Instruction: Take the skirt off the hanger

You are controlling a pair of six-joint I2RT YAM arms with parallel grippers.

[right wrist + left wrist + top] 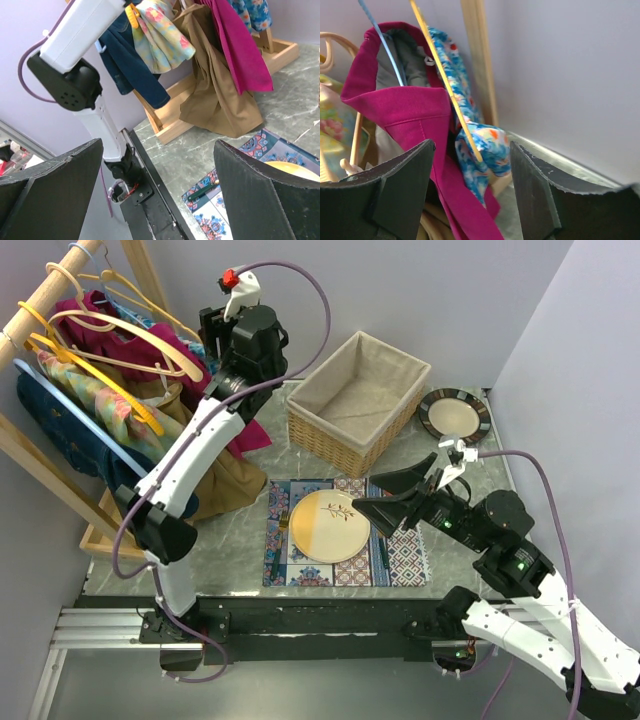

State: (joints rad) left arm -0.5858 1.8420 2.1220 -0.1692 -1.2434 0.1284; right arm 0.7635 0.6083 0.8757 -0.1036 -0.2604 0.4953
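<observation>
Nothing is removed yet: the magenta garment [415, 107], probably the skirt, is still hung on its hanger [390, 55]. The left gripper [470, 150] is held part-open at it with nothing gripped. The right gripper [159, 145] is spread wide and empty.

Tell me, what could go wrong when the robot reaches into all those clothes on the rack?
1. The left gripper, jaws apart, sits where the magenta garment and the blue flowered cloth crowd together, so it might pinch both, or the wrong one.
2. The thin yellow hanger bar runs right between them; closing could catch it instead of fabric.
3. A hard pull might swing the neighbouring hangers on the wooden rod.
</observation>
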